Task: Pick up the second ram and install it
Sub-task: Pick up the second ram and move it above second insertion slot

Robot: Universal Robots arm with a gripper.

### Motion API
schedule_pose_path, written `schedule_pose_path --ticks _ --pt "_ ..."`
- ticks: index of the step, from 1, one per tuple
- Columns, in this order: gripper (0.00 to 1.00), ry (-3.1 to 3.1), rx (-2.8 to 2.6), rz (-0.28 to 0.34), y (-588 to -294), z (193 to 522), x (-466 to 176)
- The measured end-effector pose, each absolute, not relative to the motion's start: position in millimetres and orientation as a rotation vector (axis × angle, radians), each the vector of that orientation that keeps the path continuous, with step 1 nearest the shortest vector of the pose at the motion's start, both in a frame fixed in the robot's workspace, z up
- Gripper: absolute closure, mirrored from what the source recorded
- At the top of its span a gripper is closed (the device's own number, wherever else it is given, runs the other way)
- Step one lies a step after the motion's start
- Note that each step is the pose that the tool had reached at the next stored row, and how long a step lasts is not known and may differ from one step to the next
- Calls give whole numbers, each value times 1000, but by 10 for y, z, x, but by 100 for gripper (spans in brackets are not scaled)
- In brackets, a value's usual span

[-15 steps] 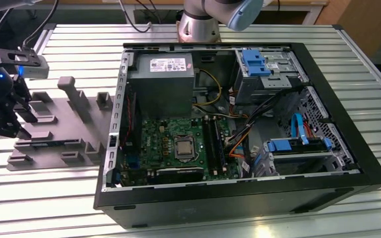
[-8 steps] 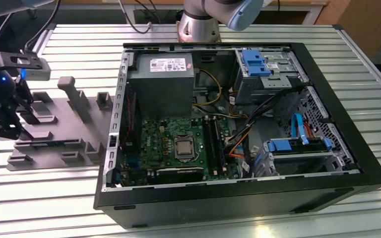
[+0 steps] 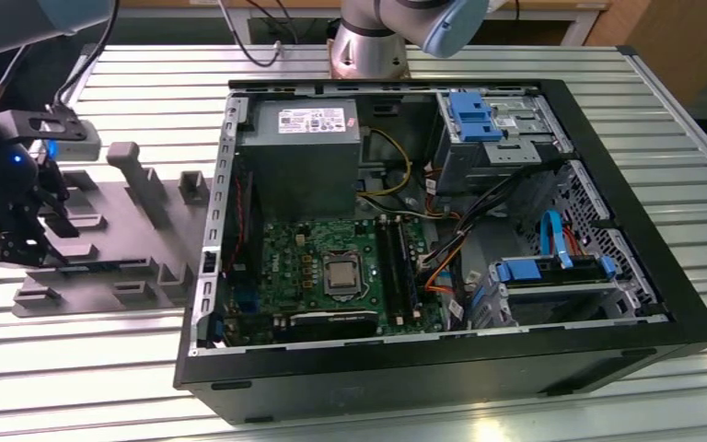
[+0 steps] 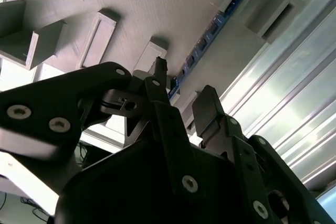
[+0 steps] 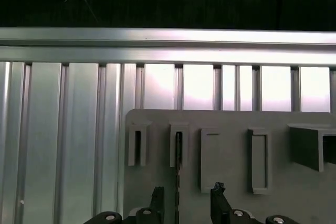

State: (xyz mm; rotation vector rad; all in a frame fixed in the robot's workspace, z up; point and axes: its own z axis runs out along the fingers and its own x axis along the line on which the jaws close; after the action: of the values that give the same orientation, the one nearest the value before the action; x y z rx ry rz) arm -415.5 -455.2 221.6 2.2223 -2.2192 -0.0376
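The second ram (image 5: 178,182) stands on its thin edge in a slot of the grey fixture plate (image 5: 231,121). In the second wrist view the second ram (image 4: 210,30) is a dark strip with bluish patches running across the plate (image 4: 157,3). My gripper (image 5: 187,195) is open, and its two black fingertips sit one on each side of the stick without touching it. The second wrist view has the gripper (image 4: 184,90) just above the stick's near end. At the exterior view's left, the gripper (image 3: 16,244) hangs over the fixture plate (image 3: 121,203).
An open computer case (image 3: 648,304) lies on the slatted aluminium table (image 3: 84,368), with a green motherboard (image 3: 292,258) and long black memory slots (image 3: 393,262) inside. Grey upright holders (image 3: 133,175) rise from the fixture plate. Cables and blue drive brackets (image 3: 550,267) fill the case's right side.
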Motion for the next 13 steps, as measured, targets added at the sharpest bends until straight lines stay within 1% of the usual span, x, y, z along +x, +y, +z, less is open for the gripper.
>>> schedule_pose_path --ticks 5,6,13 --pt "54 -2219 2223 -37 -4554 2125 -4155" --pt "61 -2220 2223 -36 -4554 2107 -4155" --pt "61 -2222 2226 -28 -4555 1999 -4156"
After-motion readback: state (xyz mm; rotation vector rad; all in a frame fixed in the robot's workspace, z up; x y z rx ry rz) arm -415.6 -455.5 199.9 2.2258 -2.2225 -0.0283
